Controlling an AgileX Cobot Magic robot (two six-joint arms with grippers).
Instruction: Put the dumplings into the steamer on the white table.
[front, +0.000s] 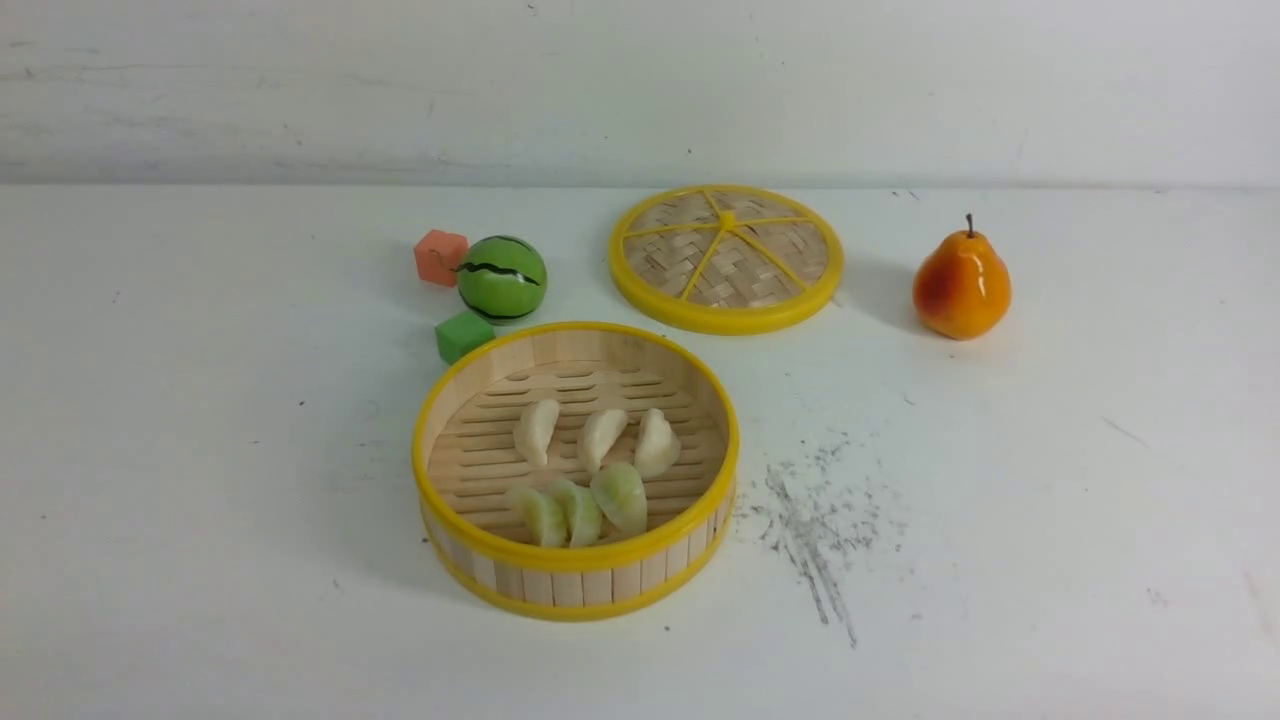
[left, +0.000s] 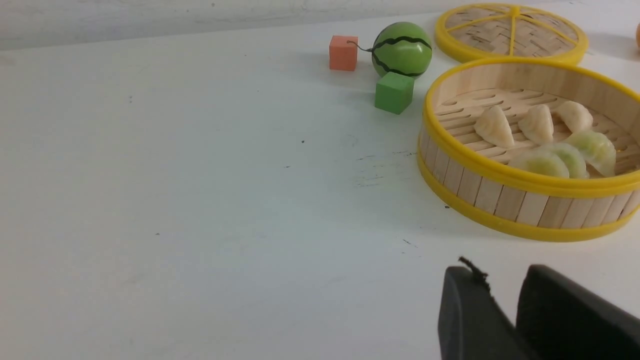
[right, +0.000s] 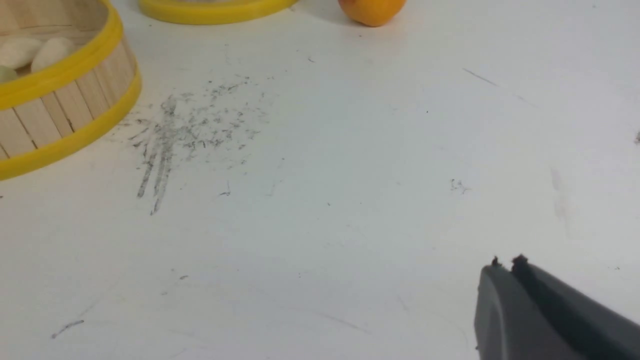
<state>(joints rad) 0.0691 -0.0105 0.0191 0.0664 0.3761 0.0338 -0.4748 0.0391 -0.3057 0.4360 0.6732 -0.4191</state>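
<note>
The steamer (front: 577, 590) sits nearest on the white bench (front: 1050, 560), a little left of the middle, upright, its open top showing the slatted floor inside its yellow rim. All six dumplings lie in it. Three cream dumplings (front: 602, 438) run in a row from left to right across the middle of the floor, apart from each other. Three pale green dumplings (front: 575, 510) are bunched on the near side, close to the near wall; the left two lie very close together, and the right one is just beside them.

Beyond the steamer's left far edge is the green cube (front: 464, 338), near but apart from it. The green ball (front: 503, 280), striped in black, is just past the cube, its dark curly stalk pointing left over the orange cube (front: 440, 257). The woven lid (front: 690, 270) lies flat beyond the steamer and slightly right, its yellow spokes facing up. The orange pear (front: 961, 285) stands well to the right of the lid, stem up. Dark scuffs (front: 815, 530) mark the bench right of the steamer.

The left claw (left: 500, 272) is part open, with a narrow gap between its tips and nothing in it. The right claw (right: 507, 265) is closed, its tips together, holding nothing.
</note>
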